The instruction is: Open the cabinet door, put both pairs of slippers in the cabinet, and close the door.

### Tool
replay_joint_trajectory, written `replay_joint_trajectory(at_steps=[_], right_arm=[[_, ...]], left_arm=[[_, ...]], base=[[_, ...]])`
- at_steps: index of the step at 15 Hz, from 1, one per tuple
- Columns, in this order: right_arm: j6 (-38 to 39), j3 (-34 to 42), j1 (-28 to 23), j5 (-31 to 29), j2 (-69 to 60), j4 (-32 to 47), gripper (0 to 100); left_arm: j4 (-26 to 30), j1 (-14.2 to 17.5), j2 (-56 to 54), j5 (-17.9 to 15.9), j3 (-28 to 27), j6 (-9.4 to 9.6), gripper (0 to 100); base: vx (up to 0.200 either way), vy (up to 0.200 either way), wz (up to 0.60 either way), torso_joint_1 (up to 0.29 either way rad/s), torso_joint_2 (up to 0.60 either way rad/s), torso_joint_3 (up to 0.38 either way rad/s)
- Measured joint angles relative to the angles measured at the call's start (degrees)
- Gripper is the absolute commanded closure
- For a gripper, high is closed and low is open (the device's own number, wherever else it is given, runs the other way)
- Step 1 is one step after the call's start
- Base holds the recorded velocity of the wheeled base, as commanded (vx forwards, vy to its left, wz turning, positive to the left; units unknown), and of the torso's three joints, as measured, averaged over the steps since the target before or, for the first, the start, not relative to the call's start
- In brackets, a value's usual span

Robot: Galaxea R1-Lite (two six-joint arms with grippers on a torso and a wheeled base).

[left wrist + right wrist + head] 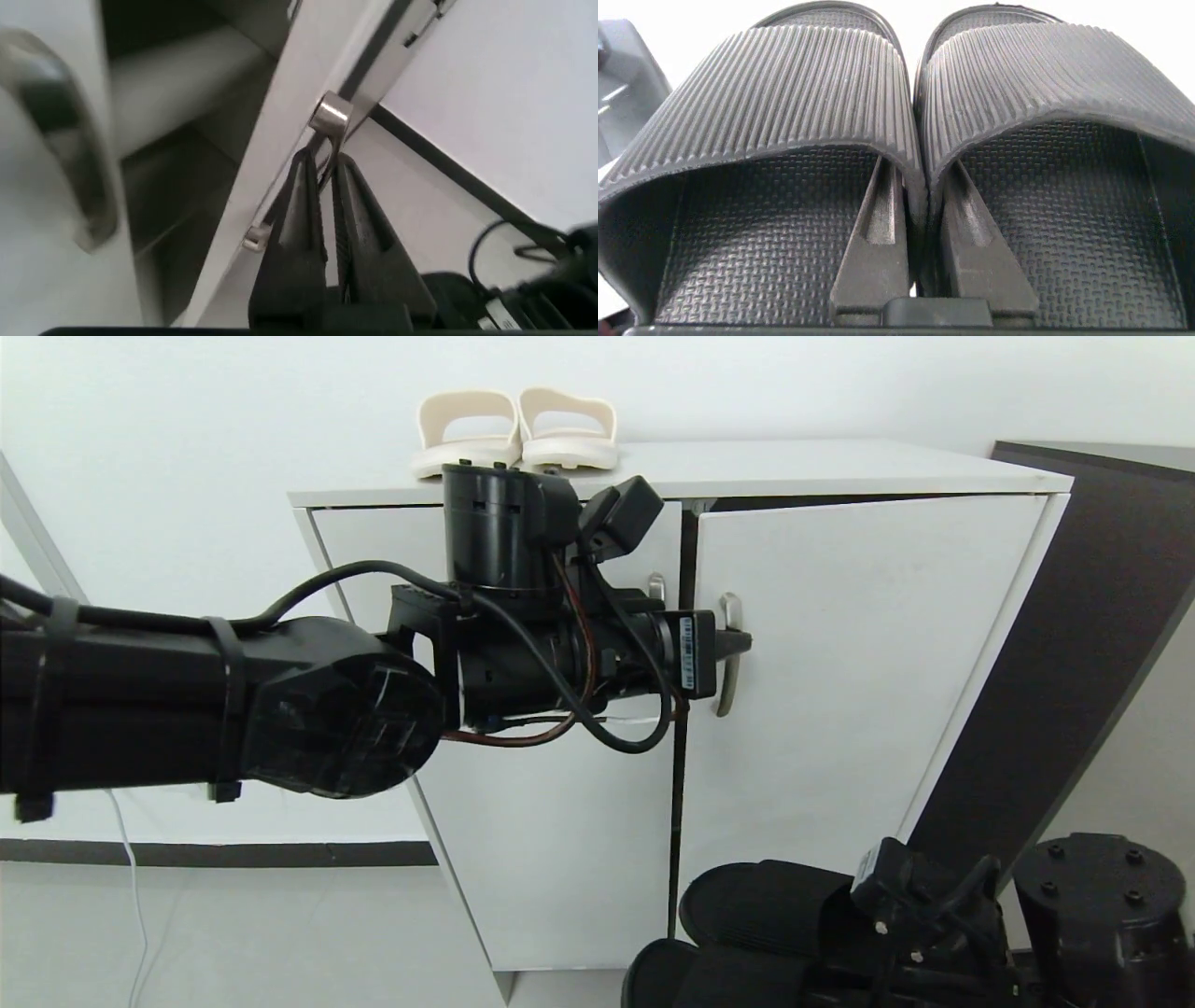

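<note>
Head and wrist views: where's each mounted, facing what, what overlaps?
Head view: robot's head, facing forward-down at the white cabinet; left arm across, right arm low holding black slippers.
Left wrist view: left wrist, looking along the left tool, shut on the door handle.
Right wrist view: right wrist, looking along the right tool, pinching the black slippers together.
Shared: head and left wrist both show the handle; head and right wrist, the slippers.

Ribbed matt black slippers (pixel 822 103), shiny metal handle (pixel 329 114), smooth white cabinet (pixel 840 663)

Black slippers (pixel 752 907) cut off (bottom edge).
</note>
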Motion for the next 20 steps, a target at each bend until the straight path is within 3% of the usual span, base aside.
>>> replay_joint_trajectory(at_steps=[7,10,15,20], right_arm=[[-0.2,1.1,0.1,1.3,-1.5,0.2,100],[-1.0,1.2,0.2,1.4,-1.6,0.2,100],[-1.4,1.3,0.2,1.1,-1.0,0.1,100],[-1.4,1.2,0.2,1.1,-0.7,0.0,100]], left_arm=[[0.4,-4.3,-10.6,0.2,10.2,-0.13,100],[0.2,-2.3,-13.3,0.1,12.4,-0.39,100],[-1.7,1.4,-12.1,-0.2,11.2,-2.24,100],[-4.5,3.3,-4.9,0.0,3.7,-4.63,100]], base=[[0.0,0.0,0.0,0.0,0.0,0.0],[0.0,0.0,0.0,0.0,0.0,0.0],[0.0,0.0,0.0,0.0,0.0,0.0],[0.0,0.0,0.0,0.0,0.0,0.0]])
